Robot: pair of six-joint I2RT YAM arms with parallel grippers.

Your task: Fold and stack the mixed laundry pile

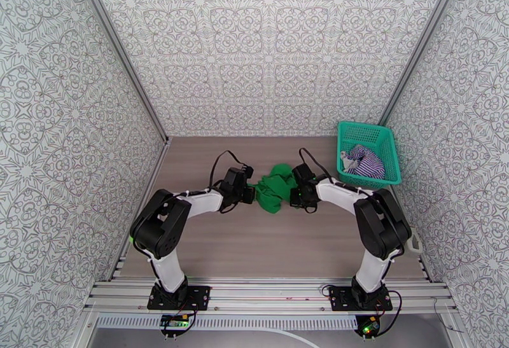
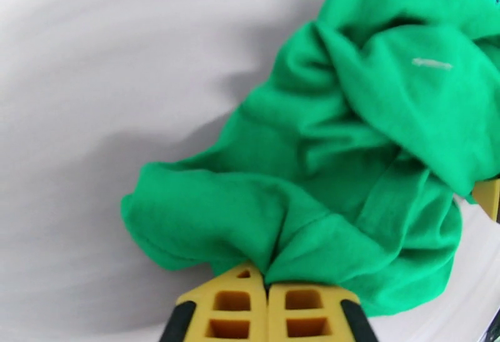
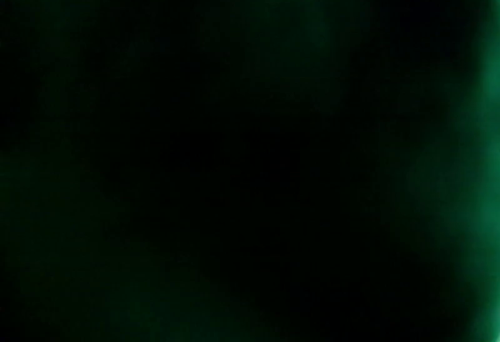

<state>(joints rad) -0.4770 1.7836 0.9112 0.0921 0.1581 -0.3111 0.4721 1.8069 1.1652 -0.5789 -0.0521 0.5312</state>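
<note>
Wooden table [image 1: 267,247], green T-shirt [image 1: 275,187], basket [image 1: 366,128] holding striped top [image 1: 366,163]

The left arm [image 1: 191,206] and right arm [image 1: 347,193] reach forward from the near edge of the surface [image 1: 254,247] and bend inward, wrists facing each other. The left claw [image 2: 267,284] has its yellow fingers [image 2: 231,302] pressed together, pinching the green T-shirt [image 1: 275,187]. The right claw [image 1: 294,194] is closed too, under the same cloth.

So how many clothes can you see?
2. A green T-shirt lies bunched on the table, pinched by the left end effector. A purple-striped top sits in the teal basket at the back right. More could be hidden underneath it.
</note>
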